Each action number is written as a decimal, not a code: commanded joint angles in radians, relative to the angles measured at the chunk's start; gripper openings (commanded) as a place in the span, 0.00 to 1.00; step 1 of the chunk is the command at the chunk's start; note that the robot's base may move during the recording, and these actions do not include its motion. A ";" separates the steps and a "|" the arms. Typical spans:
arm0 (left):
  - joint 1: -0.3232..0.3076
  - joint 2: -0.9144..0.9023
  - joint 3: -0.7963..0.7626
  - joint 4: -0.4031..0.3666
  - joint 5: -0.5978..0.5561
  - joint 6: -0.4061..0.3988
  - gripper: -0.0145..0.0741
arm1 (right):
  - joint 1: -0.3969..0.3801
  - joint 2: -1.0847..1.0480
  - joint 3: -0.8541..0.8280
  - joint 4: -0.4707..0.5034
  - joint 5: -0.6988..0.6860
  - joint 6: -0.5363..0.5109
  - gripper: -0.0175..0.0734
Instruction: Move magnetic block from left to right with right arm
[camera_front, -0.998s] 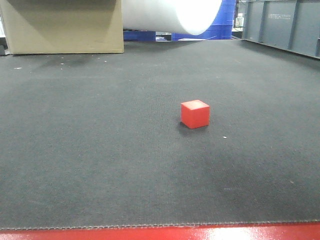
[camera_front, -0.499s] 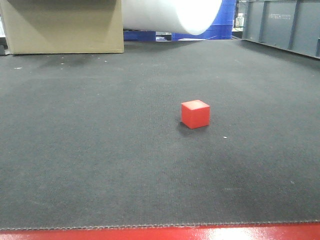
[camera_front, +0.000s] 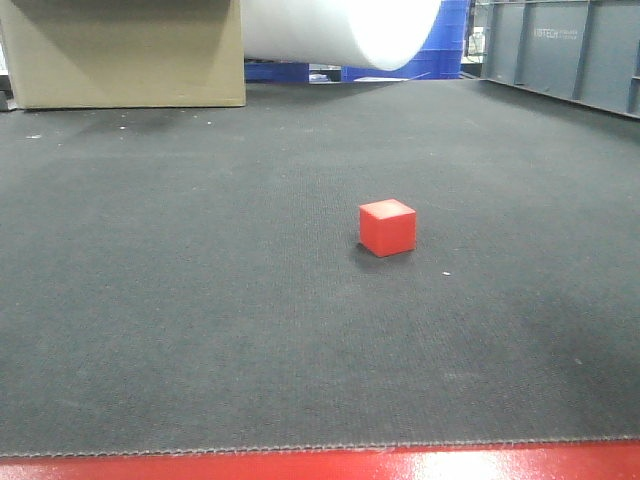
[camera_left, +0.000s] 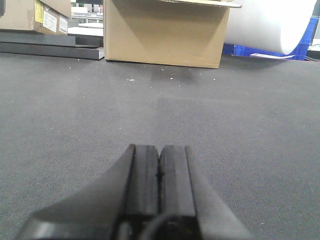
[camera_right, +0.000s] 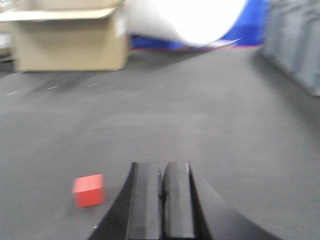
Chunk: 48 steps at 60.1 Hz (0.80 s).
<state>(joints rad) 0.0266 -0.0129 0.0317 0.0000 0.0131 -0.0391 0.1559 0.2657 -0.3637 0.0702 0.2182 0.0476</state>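
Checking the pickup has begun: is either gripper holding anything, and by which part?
Nothing is held. The left gripper and right gripper are both shut on nothing; the red cube sits alone on the mat.

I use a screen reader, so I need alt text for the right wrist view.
The right gripper, fingers pressed shut, fills the bottom centre over a dark grey mat. A small red magnetic block sits on the mat just left of it, untouched. The blurred background shows a cardboard box and a white roll.
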 joint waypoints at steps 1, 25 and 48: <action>0.002 -0.015 0.009 0.000 -0.090 -0.008 0.03 | -0.075 -0.057 0.063 0.056 -0.153 -0.088 0.26; 0.002 -0.013 0.009 0.000 -0.090 -0.008 0.03 | -0.210 -0.295 0.391 0.055 -0.249 -0.088 0.26; 0.002 -0.013 0.009 0.000 -0.090 -0.008 0.03 | -0.210 -0.294 0.389 0.055 -0.225 -0.088 0.26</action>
<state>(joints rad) 0.0266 -0.0129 0.0317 0.0000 0.0131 -0.0391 -0.0477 -0.0070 0.0298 0.1212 0.0887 -0.0302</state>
